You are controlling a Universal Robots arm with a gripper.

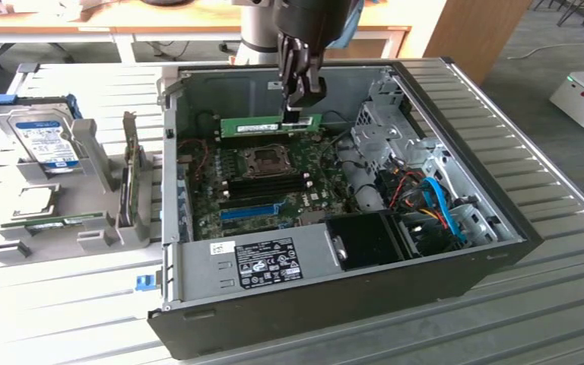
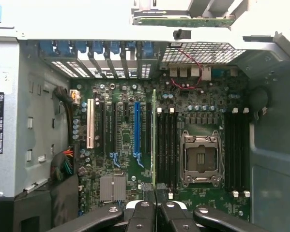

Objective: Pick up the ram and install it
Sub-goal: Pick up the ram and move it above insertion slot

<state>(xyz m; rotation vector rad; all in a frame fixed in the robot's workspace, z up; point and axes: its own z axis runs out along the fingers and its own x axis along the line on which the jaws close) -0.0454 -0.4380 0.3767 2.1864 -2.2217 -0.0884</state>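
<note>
One ram (image 1: 256,126) is clamped by its upper edge in the gripper (image 1: 296,111), its long axis set left-right, parallel with the black memory slots (image 1: 268,182) just below.

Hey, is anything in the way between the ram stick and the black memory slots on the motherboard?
Nothing visible. The hand grips the ram above the open case, and the black memory slots below it lie bare.
</note>
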